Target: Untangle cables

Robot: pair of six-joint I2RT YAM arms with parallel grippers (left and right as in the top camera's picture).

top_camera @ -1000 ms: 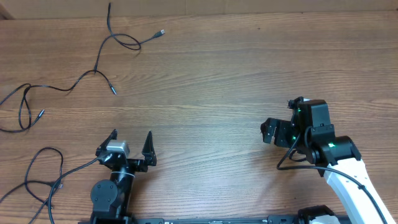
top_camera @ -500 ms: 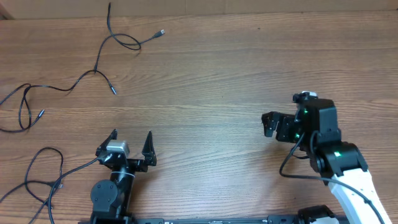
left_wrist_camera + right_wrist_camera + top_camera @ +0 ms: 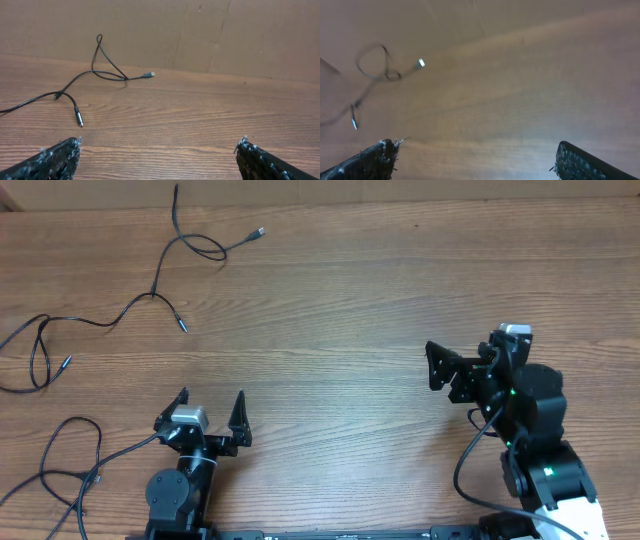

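No readable text or labels.

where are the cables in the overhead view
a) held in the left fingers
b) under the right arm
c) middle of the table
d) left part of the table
d: the cables all sprawl loose over the left part of the table.

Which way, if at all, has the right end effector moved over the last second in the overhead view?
Yes. The right end effector has drifted up the picture and very slightly rightward, farther from the left end effector, which has stayed put.
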